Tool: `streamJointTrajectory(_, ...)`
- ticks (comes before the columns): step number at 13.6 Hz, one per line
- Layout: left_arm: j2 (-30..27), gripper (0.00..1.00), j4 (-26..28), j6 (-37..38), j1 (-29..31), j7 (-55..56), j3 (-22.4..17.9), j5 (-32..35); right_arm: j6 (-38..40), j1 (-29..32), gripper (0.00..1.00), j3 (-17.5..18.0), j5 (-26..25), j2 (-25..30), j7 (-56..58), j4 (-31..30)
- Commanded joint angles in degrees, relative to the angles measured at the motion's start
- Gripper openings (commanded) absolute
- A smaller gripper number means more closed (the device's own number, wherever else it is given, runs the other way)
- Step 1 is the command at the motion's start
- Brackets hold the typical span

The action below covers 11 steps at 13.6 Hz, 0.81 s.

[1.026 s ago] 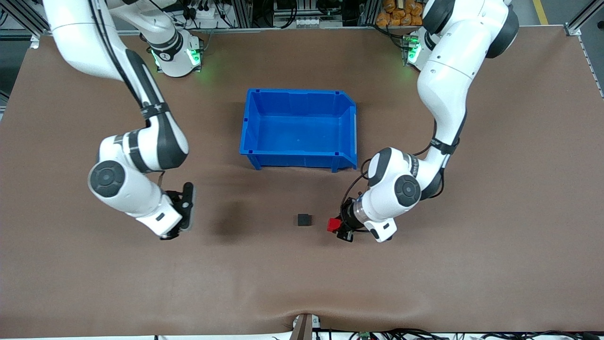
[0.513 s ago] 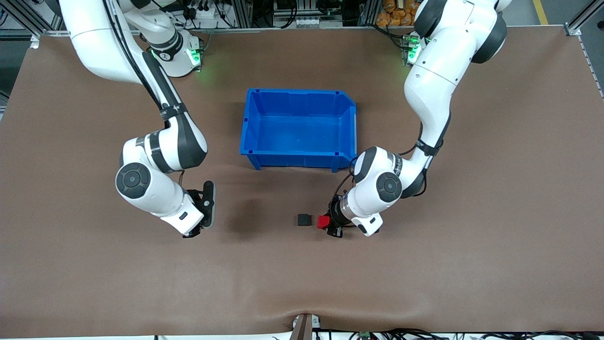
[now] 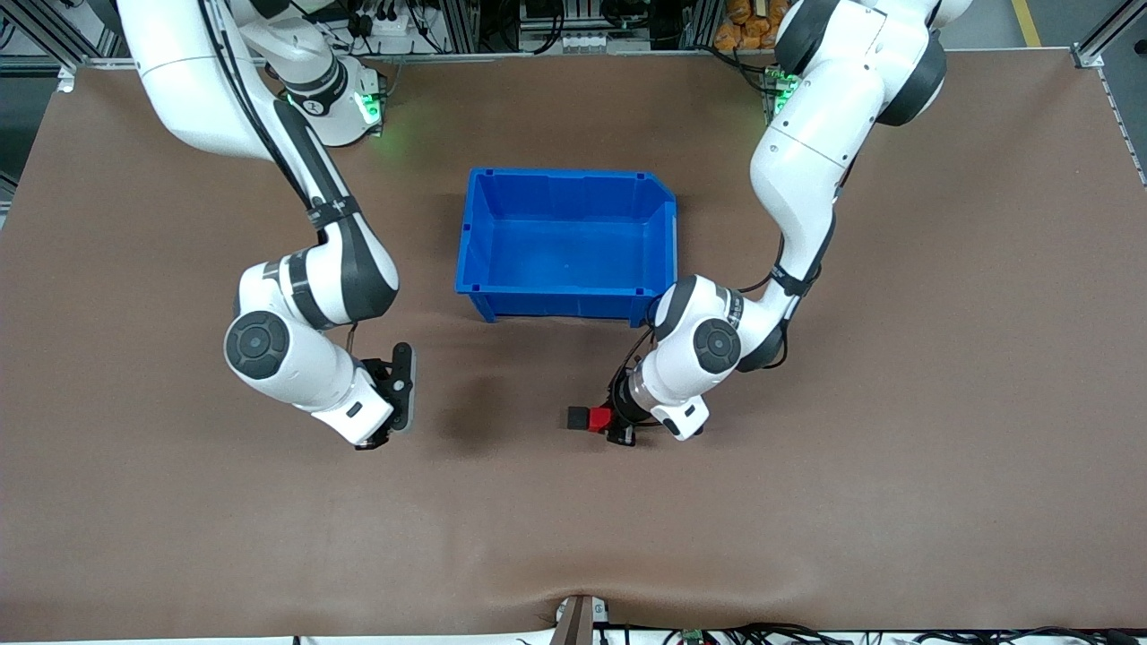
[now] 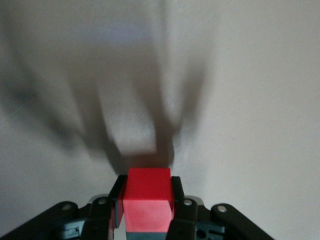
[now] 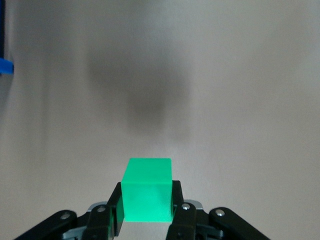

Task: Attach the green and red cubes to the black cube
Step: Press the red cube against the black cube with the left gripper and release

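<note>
A brown tabletop (image 3: 573,537) fills the scene, slightly rumpled along its near edge. Soft dark shadows lie on it beside each end effector. Aluminium framing, cables and equipment (image 3: 556,27) line its edge by the bases; green indicator light (image 3: 367,107) glows there.

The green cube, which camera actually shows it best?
The right wrist view: the green cube fills the foreground, clamped in the right gripper. The front view hides it under that arm's hand. The left wrist view shows only the red cube.
</note>
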State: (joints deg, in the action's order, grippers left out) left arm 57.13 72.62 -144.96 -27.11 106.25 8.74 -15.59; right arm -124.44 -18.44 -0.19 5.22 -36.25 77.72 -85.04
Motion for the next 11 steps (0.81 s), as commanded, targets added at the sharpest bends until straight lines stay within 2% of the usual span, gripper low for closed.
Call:
streamJointTrajectory(1,0.79,0.09,-1.25,-0.50,-0.66,1.68,-0.30,-1.02,0.42,-1.51,0.00,-0.25,2.06,-1.01,-0.02,1.54)
streamJointTrajectory(2,0.61,0.60,-1.08,-0.50,-0.66,1.42,-0.30,-1.02,0.42,-1.51,0.00,-0.25,2.77,-1.10,-0.11,1.54)
streamJointTrajectory(3,0.61,0.97,-0.99,-0.50,-1.10,1.42,-0.39,-0.93,0.42,-1.69,0.00,-0.25,3.12,-1.27,-0.11,1.54)
streamJointTrajectory(4,0.52,1.00,-0.99,-0.41,-1.36,1.33,-0.48,-0.58,0.34,-2.47,0.00,-0.25,3.65,-1.54,-0.28,1.54)
streamJointTrajectory(7,-0.70,1.00,-0.90,0.72,-0.84,0.98,-0.57,-0.14,-3.17,-5.20,0.00,-0.43,7.95,-2.77,-4.21,1.54)
streamJointTrajectory(9,-2.72,1.00,-0.90,4.92,-0.05,-1.38,-1.01,-0.14,-3.36,-7.13,0.00,-0.60,6.13,-3.38,-12.55,1.63)
streamJointTrajectory(11,-5.09,1.00,-0.90,10.46,2.84,-5.07,-0.92,-0.14,-3.36,-8.45,0.00,-0.60,3.75,-5.57,-16.96,4.51)
